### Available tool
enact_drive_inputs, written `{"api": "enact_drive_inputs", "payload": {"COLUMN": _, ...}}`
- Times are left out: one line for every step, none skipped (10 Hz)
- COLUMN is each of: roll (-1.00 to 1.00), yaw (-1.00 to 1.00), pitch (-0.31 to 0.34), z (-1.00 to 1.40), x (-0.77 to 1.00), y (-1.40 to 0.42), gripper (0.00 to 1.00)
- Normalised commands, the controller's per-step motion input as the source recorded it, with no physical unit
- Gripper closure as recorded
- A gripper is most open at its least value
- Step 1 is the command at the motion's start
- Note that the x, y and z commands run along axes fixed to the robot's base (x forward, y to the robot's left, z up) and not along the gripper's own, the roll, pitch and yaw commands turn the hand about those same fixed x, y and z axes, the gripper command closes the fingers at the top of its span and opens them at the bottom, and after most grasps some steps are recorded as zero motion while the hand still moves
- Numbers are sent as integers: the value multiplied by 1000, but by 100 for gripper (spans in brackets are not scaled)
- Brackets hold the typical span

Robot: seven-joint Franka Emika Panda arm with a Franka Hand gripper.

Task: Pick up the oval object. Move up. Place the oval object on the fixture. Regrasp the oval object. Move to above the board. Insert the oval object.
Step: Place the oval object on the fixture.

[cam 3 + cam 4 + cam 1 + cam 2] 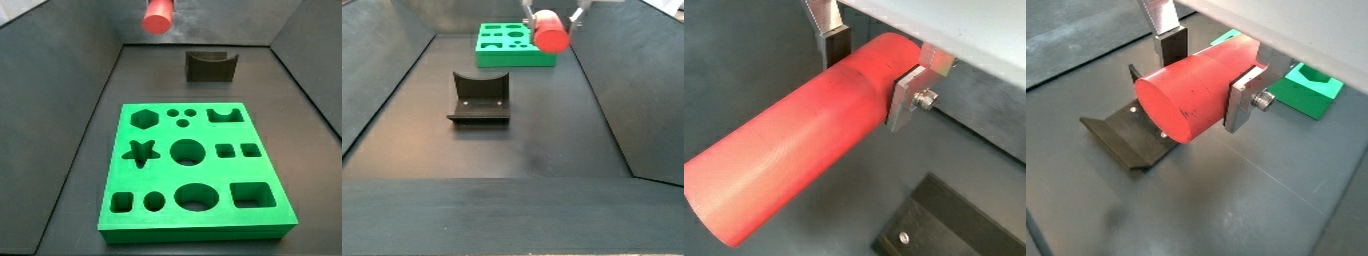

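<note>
**Red peg held aloft in the pincer**

The red peg [1189, 98] is clamped between the silver fingers [1245, 98] of the pincer [1207, 75], lifted clear of the worktop [543, 140]. In a side view, the peg [159, 14] is seen at 11 o'clock from the fixture [210, 65]; the green board [194, 170] lies at 6 o'clock from the fixture.
</note>
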Motion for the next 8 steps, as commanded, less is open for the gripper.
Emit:
{"api": "enact_drive_inputs", "payload": {"roll": 92, "yaw": -40, "pitch": 24, "z": -93, "x": 1000, "y": -48, "gripper": 100}}
{"api": "enact_drive_inputs", "payload": {"roll": 103, "yaw": -7, "pitch": 35, "z": -88, "x": 1000, "y": -43, "gripper": 100}}
{"api": "enact_drive_inputs", "payload": {"roll": 109, "yaw": 10, "pitch": 40, "z": -79, "x": 1000, "y": -35, "gripper": 100}}
{"api": "enact_drive_inputs", "payload": {"roll": 113, "yaw": 19, "pitch": 48, "z": -73, "x": 1000, "y": -28, "gripper": 100}}
{"api": "enact_drive_inputs", "payload": {"roll": 123, "yaw": 27, "pitch": 58, "z": -69, "x": 1000, "y": -26, "gripper": 100}}
{"api": "enact_drive_inputs", "payload": {"roll": -1000, "yaw": 177, "pitch": 164, "z": 228, "x": 1000, "y": 234, "gripper": 100}}
{"api": "enact_drive_inputs", "payload": {"roll": -1000, "yaw": 166, "pitch": 174, "z": 240, "x": 1000, "y": 246, "gripper": 100}}
{"api": "enact_drive_inputs", "payload": {"roll": -1000, "yaw": 122, "pitch": 192, "z": 217, "x": 1000, "y": 230, "gripper": 100}}
